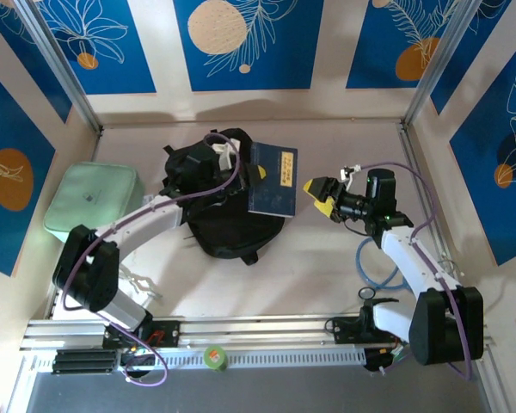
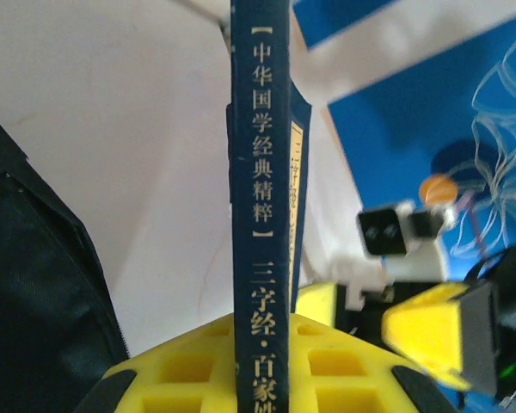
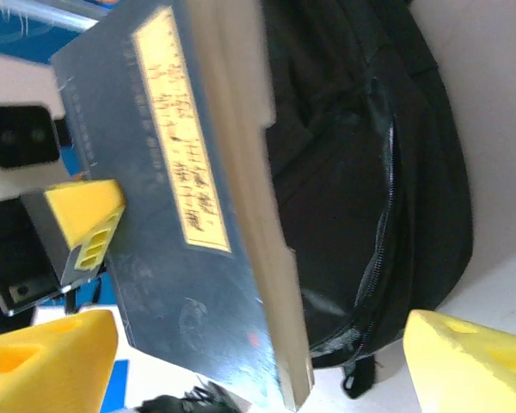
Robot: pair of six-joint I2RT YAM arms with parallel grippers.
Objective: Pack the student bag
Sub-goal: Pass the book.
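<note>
Student bag point(image 1: 232, 219) lies on the table point(image 1: 327, 275) from above, black and slumped, mint-green pouch point(image 1: 93, 202) well to its left. Left gripper point(image 1: 251, 172) pinches a dark blue book point(image 1: 273, 181) over it; right gripper point(image 1: 323, 196) gapes just beside the book. Left wrist: book spine clamped between yellow fingers point(image 2: 181, 370), bag at left. Right wrist: jaws wide apart, bag beyond the book.

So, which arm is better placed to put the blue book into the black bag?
Left. Its claw grips the blue book over the student bag; the right claw stands open, apart from the book.
</note>
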